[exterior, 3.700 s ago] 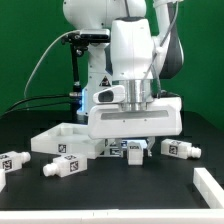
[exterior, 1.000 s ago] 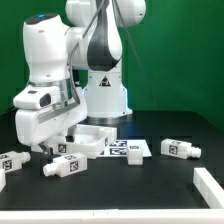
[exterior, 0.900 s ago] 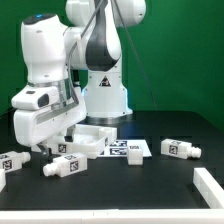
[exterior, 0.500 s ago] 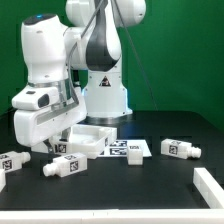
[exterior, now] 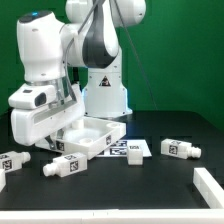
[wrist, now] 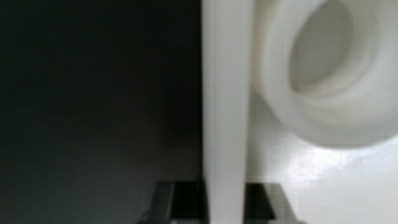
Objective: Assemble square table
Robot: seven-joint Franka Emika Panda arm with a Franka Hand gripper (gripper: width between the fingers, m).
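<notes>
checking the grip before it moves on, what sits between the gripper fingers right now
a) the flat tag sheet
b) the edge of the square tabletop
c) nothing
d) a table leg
b: in the wrist view the thin white edge of the tabletop stands upright in the gripper, with a dark fingertip close against each side of it.

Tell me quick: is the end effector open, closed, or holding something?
End effector: closed on the rim of the white tabletop.
</notes>
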